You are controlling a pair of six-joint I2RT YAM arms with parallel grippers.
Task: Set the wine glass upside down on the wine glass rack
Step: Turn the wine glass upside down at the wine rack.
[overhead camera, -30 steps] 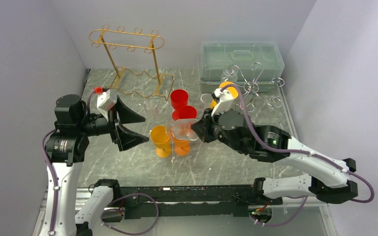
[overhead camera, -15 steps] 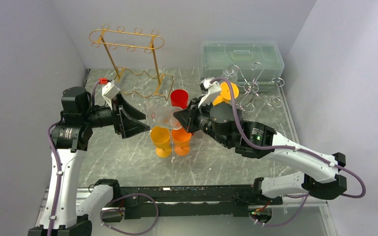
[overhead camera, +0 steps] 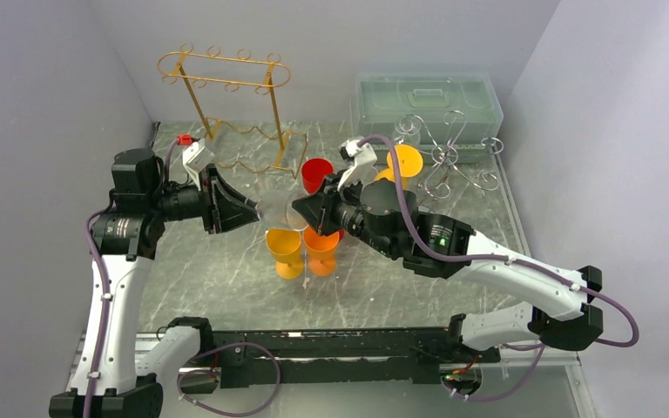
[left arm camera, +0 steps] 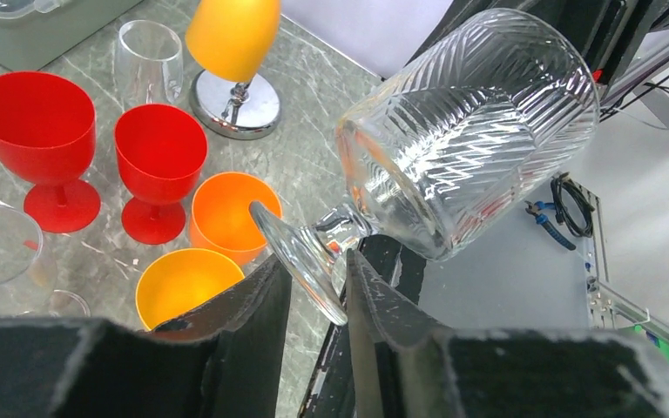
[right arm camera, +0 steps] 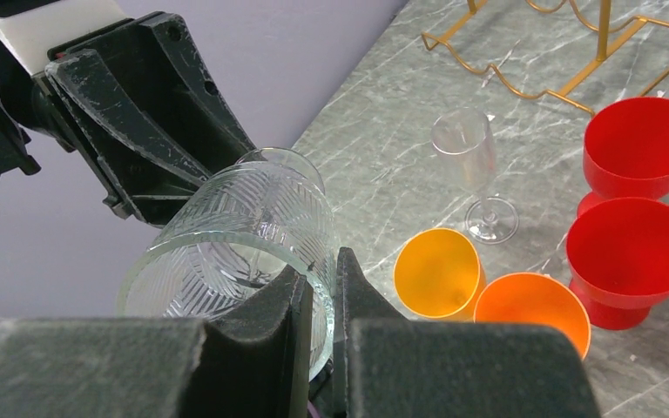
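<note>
Carried the clear herringbone-cut wine glass (left arm camera: 470, 131) leftward over the past second and met it with the left end effector (left arm camera: 314, 261), narrowed from wide apart. Held the glass in the air on its side, bowl mouth toward the right arm, foot toward the left. Kept the right end effector (right arm camera: 318, 272) clamped on the rim, one finger inside the bowl and one outside. Set the left fingers (left arm camera: 257, 305) close on either side of the foot; could not tell whether pressing on it. Hung the glass above a yellow plastic goblet (overhead camera: 284, 244) and an orange plastic goblet (overhead camera: 320, 246) standing on the grey marbled worktop (overhead camera: 226, 279), well apart from the gold wire rack (overhead camera: 226, 78) at the rear left.
</note>
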